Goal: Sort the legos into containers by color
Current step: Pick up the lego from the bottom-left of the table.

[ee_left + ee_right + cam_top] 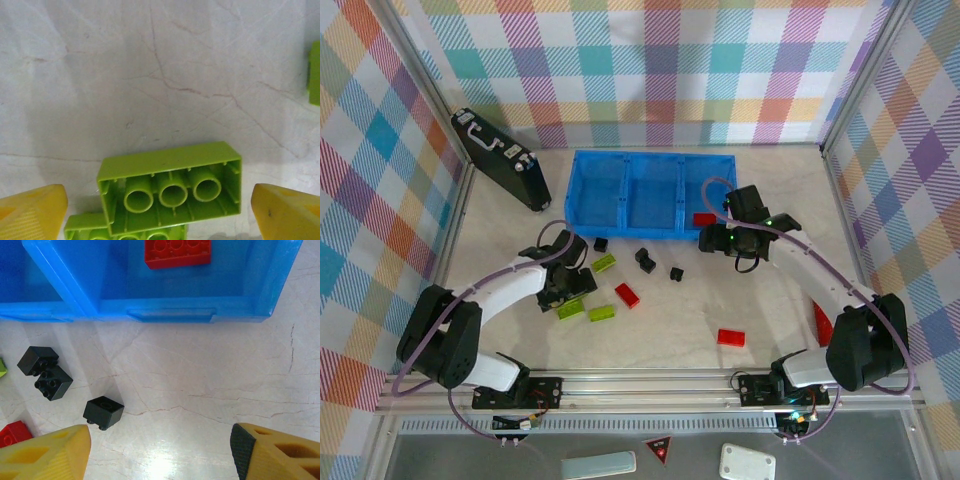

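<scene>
Light, stiff and slick, the lime-green brick (pixel 170 187) sits between the left gripper's (pixel 159 207) wide jaws, best pinched by its flat end walls; the right gripper's (pixel 160 452) jaws gape empty.

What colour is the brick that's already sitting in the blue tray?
The brick is red, clearest in the right wrist view.
</scene>
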Available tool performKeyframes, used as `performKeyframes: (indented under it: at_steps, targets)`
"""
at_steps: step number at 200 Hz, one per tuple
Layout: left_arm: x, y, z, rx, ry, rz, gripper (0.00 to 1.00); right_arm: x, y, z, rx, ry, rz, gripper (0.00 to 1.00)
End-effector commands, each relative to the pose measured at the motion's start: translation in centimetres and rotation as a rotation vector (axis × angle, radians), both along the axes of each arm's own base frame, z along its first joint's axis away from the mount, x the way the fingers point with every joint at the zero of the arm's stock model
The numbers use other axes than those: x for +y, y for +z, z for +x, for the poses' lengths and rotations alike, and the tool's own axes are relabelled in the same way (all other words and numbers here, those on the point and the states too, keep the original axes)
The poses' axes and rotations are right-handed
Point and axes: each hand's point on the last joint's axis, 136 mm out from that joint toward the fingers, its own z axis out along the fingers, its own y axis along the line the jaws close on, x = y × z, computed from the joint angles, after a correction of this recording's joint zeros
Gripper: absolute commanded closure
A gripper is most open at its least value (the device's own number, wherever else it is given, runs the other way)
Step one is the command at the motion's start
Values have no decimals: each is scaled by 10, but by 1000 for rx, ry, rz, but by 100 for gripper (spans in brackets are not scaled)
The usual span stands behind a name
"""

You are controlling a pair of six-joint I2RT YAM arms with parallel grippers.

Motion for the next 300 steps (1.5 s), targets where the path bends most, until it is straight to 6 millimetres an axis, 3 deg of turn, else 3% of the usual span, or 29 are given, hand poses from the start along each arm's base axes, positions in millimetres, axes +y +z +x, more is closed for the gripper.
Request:
performKeyframes:
  at_steps: [1, 49, 94, 142, 186, 258, 300]
  targets:
    - [-8, 3, 11, -18, -1, -16, 8, -2, 4, -4, -19, 13, -6, 25]
    - [-9, -3, 11, -3, 1, -16, 13, -2, 4, -4, -15, 10, -8, 25]
    - [-9, -5, 11, -1, -6, -16, 26, -4, 3, -5, -15, 8, -12, 26]
    - [-8, -9, 10, 10, -12, -7, 24, -4, 6, -5, -16, 8, -14, 26]
    - [-9, -10, 10, 8, -19, -6, 32, -6, 6, -8, -13, 3, -19, 27]
    - [-8, 6, 17, -41, -45, -3, 36, -7, 5, -12, -9, -1, -15, 27]
    - [-10, 33, 34, -145, -102, 7, 38, -7, 9, -16, -11, 13, -10, 28]
